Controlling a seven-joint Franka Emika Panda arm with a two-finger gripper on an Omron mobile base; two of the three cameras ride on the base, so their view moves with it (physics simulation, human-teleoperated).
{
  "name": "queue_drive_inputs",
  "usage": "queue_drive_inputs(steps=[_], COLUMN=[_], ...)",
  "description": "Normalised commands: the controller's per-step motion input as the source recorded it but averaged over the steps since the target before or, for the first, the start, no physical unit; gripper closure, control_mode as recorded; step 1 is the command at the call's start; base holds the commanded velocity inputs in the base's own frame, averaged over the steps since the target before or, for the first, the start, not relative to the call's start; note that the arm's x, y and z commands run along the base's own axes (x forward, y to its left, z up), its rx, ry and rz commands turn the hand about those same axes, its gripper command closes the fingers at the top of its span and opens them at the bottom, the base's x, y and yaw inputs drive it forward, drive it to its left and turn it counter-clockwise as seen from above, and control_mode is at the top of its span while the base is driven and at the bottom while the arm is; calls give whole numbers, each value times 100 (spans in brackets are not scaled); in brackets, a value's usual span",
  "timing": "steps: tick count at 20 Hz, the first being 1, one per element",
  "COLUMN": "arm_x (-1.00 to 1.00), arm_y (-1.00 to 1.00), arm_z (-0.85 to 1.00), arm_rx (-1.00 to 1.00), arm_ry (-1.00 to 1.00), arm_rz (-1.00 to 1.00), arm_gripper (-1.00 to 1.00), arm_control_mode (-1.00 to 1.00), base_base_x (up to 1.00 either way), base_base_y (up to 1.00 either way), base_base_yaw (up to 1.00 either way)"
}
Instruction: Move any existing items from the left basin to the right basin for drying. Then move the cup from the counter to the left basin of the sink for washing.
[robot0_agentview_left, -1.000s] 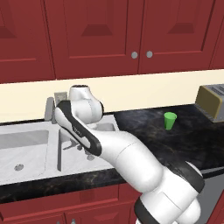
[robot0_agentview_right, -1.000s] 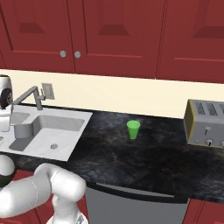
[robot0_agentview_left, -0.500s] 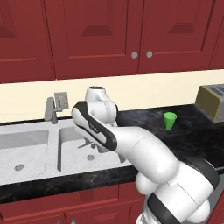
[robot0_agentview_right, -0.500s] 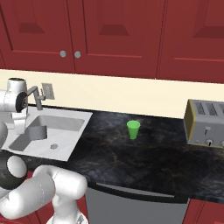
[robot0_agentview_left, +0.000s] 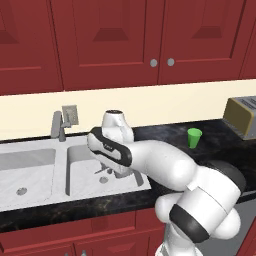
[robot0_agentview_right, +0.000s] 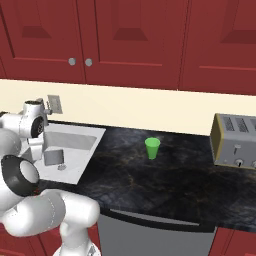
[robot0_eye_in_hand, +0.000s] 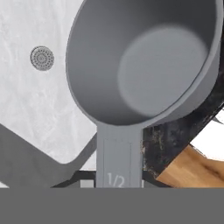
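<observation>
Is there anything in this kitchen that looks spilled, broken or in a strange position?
Nothing looks spilled or broken. The green cup stands upright on the black counter. The grey measuring cup is held by its handle over the sink, its bowl empty and undamaged. The toaster sits normally.

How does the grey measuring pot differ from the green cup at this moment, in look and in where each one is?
The measuring pot is dark grey with a long straight handle marked 1/2; the green cup is bright green and handleless. The pot hangs off the gripper by its handle above the right basin; the cup stands upright, untouched, on the black counter. The pot's bowl is wide and round; the cup tapers toward its base. Both look empty.
</observation>
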Motion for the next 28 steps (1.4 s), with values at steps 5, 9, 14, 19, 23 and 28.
queue_drive_inputs(steps=[5, 9, 14, 19, 23, 28], arm_x=[39, 32, 31, 26, 25, 23], arm_y=[-1, -1, 0, 0, 0, 0], arm_z=[-40, -36, -29, -28, -24, -20], arm_rx=[0, 2, 4, 4, 2, 0], arm_ry=[0, 0, 0, -3, -2, 0], arm_rz=[2, 1, 3, 4, 3, 1], arm_gripper=[100, 100, 100, 100, 100, 100], arm_control_mode=[-100, -100, -100, -100, -100, -100], base_base_x=[0, 0, 0, 0, 0, 0], base_base_y=[0, 0, 0, 0, 0, 0], base_base_yaw=[0, 0, 0, 0, 0, 0])
